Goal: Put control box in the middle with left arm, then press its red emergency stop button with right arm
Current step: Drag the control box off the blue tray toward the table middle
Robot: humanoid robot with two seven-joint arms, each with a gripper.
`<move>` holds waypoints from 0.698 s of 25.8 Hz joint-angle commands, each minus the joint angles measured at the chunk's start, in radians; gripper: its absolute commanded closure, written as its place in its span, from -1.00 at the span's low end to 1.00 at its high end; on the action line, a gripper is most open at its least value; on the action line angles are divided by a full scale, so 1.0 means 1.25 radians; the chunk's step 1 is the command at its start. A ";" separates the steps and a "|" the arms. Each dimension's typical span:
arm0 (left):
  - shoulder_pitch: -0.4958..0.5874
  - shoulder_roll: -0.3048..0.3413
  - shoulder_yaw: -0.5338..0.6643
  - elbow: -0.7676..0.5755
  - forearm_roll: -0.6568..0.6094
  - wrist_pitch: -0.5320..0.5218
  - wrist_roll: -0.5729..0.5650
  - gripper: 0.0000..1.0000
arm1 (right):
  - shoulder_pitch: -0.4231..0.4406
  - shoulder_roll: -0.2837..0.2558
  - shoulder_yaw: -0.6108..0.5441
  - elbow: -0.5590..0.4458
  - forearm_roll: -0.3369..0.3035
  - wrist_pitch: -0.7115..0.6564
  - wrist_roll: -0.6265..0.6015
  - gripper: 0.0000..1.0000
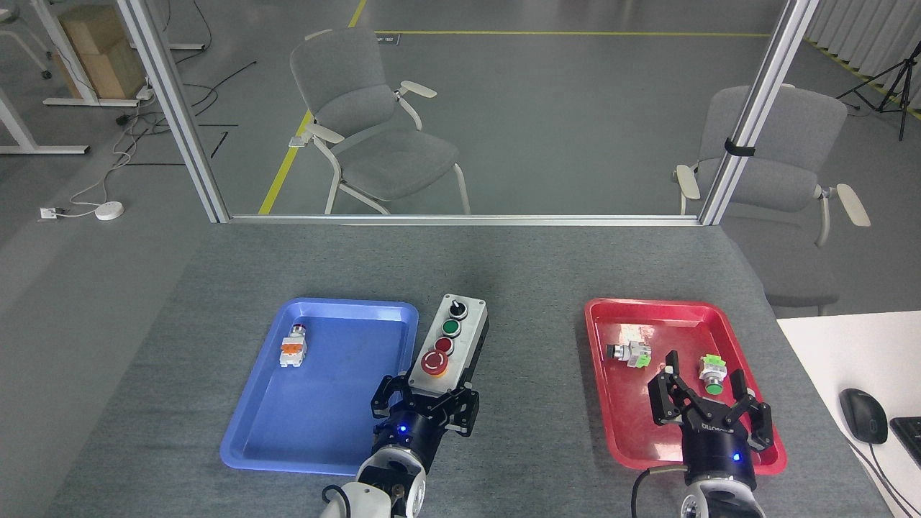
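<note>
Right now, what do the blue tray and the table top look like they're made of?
The blue tray looks like smooth, slightly glossy plastic: it is one even colour with a rounded, moulded rim and soft light reflections on its floor. The table top looks covered in a matte grey cloth or felt: it is speckled, shows no shine, and droops softly over the corners. I can't be certain of either from sight alone.

Glossy plastic red tray (748,363) and blue tray (345,403); matt speckled cloth tabletop (532,273)

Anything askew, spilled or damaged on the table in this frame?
Nothing stands out. The control box is held by the left gripper, slanted between the blue tray and the red tray. No spill or damage shows.
</note>
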 commanded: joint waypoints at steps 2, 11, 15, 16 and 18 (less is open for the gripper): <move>-0.041 -0.002 -0.007 0.059 0.004 0.007 0.000 1.00 | -0.008 0.000 0.001 0.000 0.000 0.000 0.000 -0.99; -0.084 -0.005 -0.027 0.176 0.009 0.010 -0.001 1.00 | -0.013 -0.006 0.000 0.000 0.000 -0.002 0.000 -0.99; -0.087 -0.004 -0.129 0.175 0.009 0.055 -0.002 1.00 | -0.026 -0.014 0.001 0.000 0.000 0.000 0.000 -0.99; -0.087 -0.002 -0.160 0.173 0.010 0.071 -0.002 1.00 | -0.026 -0.014 0.000 0.000 0.000 0.003 0.000 -0.99; -0.085 -0.004 -0.196 0.170 0.017 0.093 -0.002 1.00 | -0.024 -0.014 -0.002 0.001 0.000 0.004 0.001 -0.99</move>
